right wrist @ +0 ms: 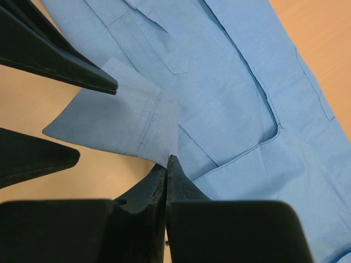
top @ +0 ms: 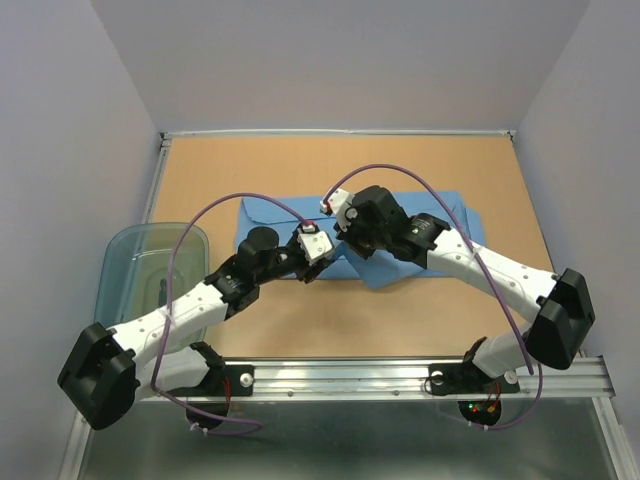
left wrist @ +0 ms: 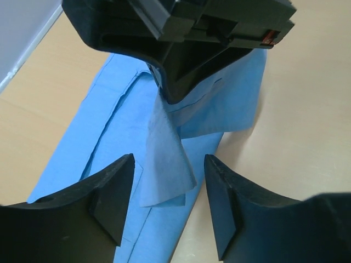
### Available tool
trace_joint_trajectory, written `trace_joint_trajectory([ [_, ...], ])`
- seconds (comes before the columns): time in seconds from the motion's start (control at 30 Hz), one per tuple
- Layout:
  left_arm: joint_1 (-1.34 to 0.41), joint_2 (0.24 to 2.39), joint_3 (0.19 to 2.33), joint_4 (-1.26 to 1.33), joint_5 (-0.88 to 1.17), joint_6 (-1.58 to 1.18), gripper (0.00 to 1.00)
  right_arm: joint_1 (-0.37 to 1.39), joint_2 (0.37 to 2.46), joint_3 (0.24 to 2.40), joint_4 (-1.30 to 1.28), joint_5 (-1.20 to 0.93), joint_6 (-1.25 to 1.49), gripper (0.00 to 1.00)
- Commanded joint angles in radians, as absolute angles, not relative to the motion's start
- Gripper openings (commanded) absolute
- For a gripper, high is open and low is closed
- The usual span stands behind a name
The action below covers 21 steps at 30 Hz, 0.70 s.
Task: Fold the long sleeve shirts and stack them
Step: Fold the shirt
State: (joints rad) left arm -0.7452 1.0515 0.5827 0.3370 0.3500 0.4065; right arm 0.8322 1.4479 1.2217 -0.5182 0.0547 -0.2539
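Note:
One light blue long sleeve shirt (top: 455, 210) lies spread across the middle of the table. My right gripper (right wrist: 169, 160) is shut on the shirt's sleeve beside the cuff (right wrist: 109, 123) and holds it lifted above the shirt body (right wrist: 230, 93). In the left wrist view the cuff (left wrist: 167, 164) hangs down from the right gripper (left wrist: 181, 33), in the gap of my open left gripper (left wrist: 167, 183). The left fingers (right wrist: 55, 55) stand either side of the cuff without touching it. From above, the two grippers meet over the shirt, left (top: 322, 255) and right (top: 345, 235).
A clear bluish plastic tub (top: 135, 265) stands at the table's left near side. The tan tabletop (top: 300, 160) is bounded by grey walls at the back and sides. A metal rail (top: 400, 375) with both arm bases runs along the near edge.

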Motion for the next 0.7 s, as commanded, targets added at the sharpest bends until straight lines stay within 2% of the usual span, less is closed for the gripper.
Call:
trace_joint_trajectory([
  [0.0,-0.749,1.089,0.614,0.413,0.348,0.384,0.63,0.827,1.404,1.258,-0.511,0.028,-0.238,0.01],
  [0.1,-0.749,1.114,0.626,0.417,0.36,0.373,0.63,0.827,1.401,1.258,-0.511,0.028,-0.236,0.0],
  [0.2,-0.749,1.123,0.629,0.416,0.356,0.371,0.56,0.828,1.394,1.256,-0.511,0.031,-0.236,0.01],
  [0.23,-0.749,1.123,0.63,0.416,0.354,0.371,0.52,0.828,1.396,1.255,-0.511,0.031,-0.236,0.01],
  [0.27,-0.75,1.121,0.63,0.417,0.348,0.371,0.4,0.828,1.393,1.253,-0.511,0.031,-0.236,0.01],
  [0.33,-0.75,1.117,0.632,0.417,0.348,0.37,0.27,0.827,1.39,1.25,-0.511,0.034,-0.233,0.01],
  [0.37,-0.75,1.111,0.632,0.417,0.348,0.367,0.14,0.827,1.39,1.246,-0.511,0.037,-0.232,0.0],
  [0.43,-0.75,1.105,0.635,0.416,0.35,0.357,0.01,0.825,1.39,1.244,-0.511,0.047,-0.221,0.01],
  [0.5,-0.75,1.094,0.65,0.394,0.351,0.338,0.0,0.822,1.391,1.239,-0.511,0.061,-0.198,0.02],
  [0.63,-0.747,1.089,0.731,0.286,0.272,0.23,0.0,0.789,1.382,1.235,-0.511,0.089,-0.157,0.37],
  [0.67,-0.744,1.106,0.789,0.246,0.226,0.175,0.0,0.776,1.373,1.235,-0.511,0.074,-0.147,0.49],
])
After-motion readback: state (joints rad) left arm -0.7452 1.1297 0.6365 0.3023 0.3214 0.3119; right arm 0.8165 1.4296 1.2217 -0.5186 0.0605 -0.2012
